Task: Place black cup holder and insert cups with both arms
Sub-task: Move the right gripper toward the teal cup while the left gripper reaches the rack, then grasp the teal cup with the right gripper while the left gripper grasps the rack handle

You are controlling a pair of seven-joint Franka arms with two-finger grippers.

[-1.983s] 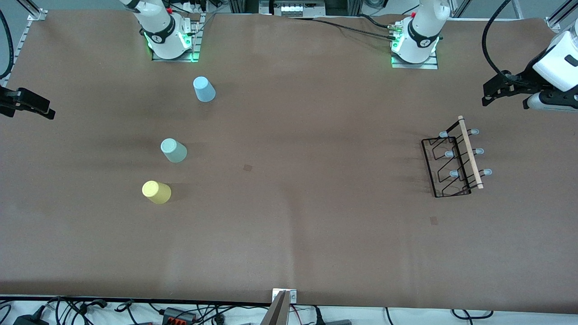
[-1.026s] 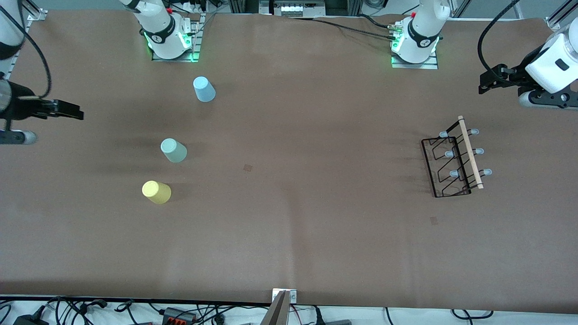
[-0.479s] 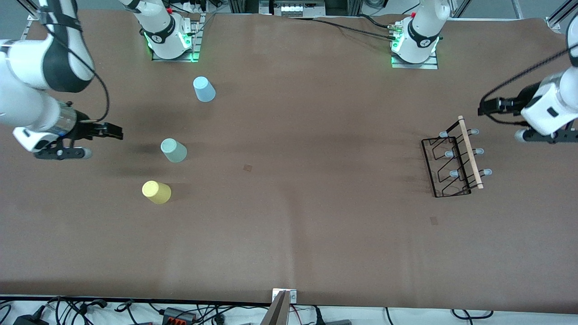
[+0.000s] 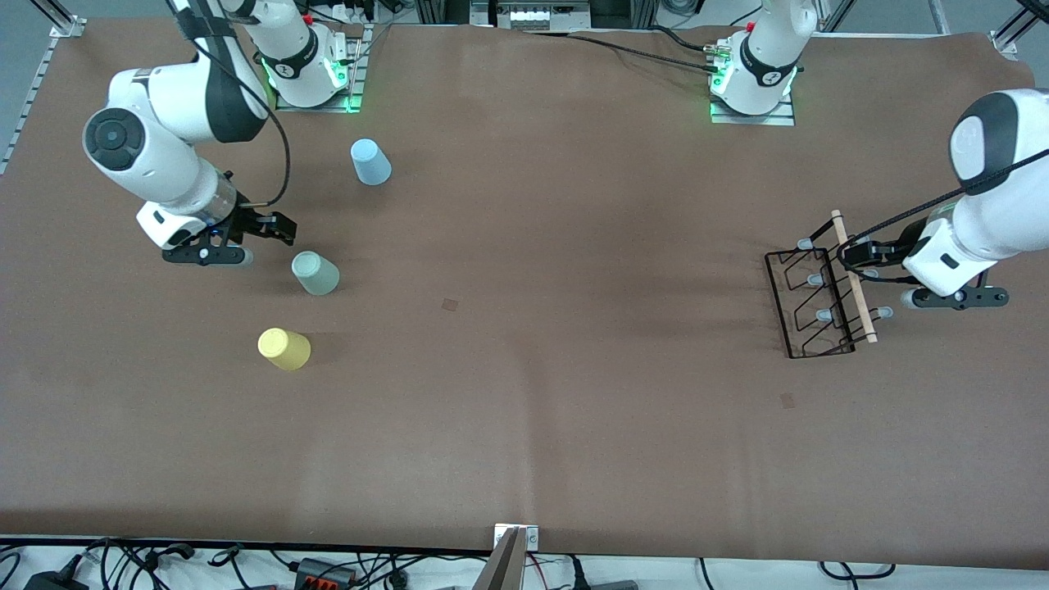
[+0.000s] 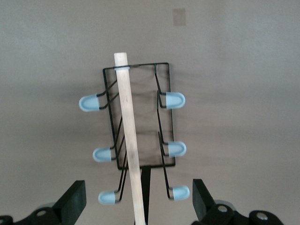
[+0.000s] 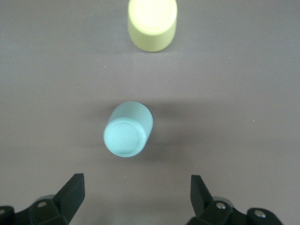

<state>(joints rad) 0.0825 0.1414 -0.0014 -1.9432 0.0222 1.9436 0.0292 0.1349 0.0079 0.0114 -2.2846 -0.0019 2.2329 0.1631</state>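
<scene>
The black cup holder (image 4: 822,295) stands near the left arm's end of the table, the left gripper (image 4: 852,254) spread wide over its wooden rod (image 5: 130,140). Near the right arm's end, the right gripper (image 4: 274,231) hangs open just beside the mint green cup (image 4: 315,273), with the yellow cup (image 4: 284,349) nearer the front camera and the light blue cup (image 4: 370,161) farther.

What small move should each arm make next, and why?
Probably ease both down. The left gripper hangs open over the black cup holder's wooden rod; the right gripper, open, sits beside the mint cup, not yet around it.
</scene>
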